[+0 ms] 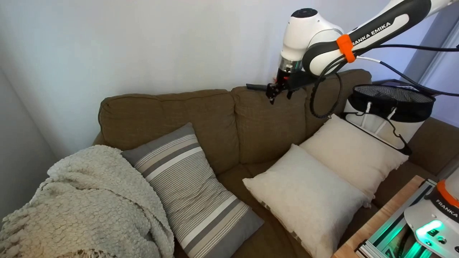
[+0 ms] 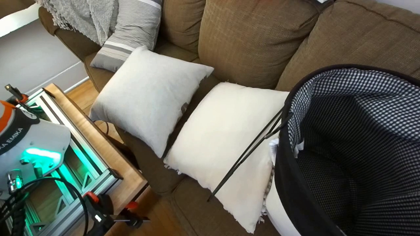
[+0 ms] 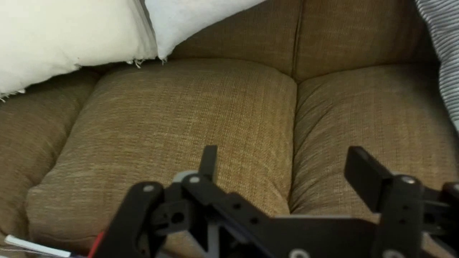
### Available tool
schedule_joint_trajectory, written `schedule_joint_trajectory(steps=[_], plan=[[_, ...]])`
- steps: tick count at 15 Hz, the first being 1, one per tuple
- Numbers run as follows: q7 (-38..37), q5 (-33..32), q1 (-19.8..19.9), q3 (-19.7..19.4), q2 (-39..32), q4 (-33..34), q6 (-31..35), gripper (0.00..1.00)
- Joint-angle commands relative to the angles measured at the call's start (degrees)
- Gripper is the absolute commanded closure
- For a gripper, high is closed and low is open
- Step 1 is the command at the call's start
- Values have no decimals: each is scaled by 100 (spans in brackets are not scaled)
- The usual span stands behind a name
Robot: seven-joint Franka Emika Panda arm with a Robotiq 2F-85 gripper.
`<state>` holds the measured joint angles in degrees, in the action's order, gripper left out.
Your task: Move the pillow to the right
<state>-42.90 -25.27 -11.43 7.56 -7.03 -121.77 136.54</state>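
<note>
Wrist view: the gripper (image 3: 282, 154) has its fingers (image 3: 364, 172) set wide apart, the brown sofa (image 3: 229, 114) showing through the gap. In an exterior view it is small and dark against the far back cushions, well apart from the pillow (image 1: 308, 200); finger detail hard to make out there.

Pillow location: on the seat, plain pale face up, right of the striped pillow (image 1: 199, 190), left of the fringed pillow (image 1: 355, 154). Darker patterned bits visible along one edge in both exterior views; rest of the underside hidden. Contact with the fringed pillow: cannot tell. Wrist view catches one corner only.

Right end: the basket (image 1: 412, 111); in an exterior view it hides part of the fringed pillow. Thin black piece (image 2: 244, 159) extends over that pillow, exact form unclear. Left end: the blanket (image 1: 96, 197), cut off by the frame in both exterior views.
</note>
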Motion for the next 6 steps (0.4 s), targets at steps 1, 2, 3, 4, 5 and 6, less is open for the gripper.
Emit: schedule_joint_trajectory(steps=[1, 2, 3, 4, 5, 6], plan=[[1143, 497, 0, 83, -337, 203, 127, 0], [1514, 649, 3, 101, -415, 249, 145, 0], [1882, 779, 6, 110, -447, 277, 153, 0], [2071, 818, 5, 86, -483, 303, 349, 0], [1608, 645, -109, -4, -367, 210, 174, 0], [1677, 666, -112, -13, -397, 237, 202, 1]])
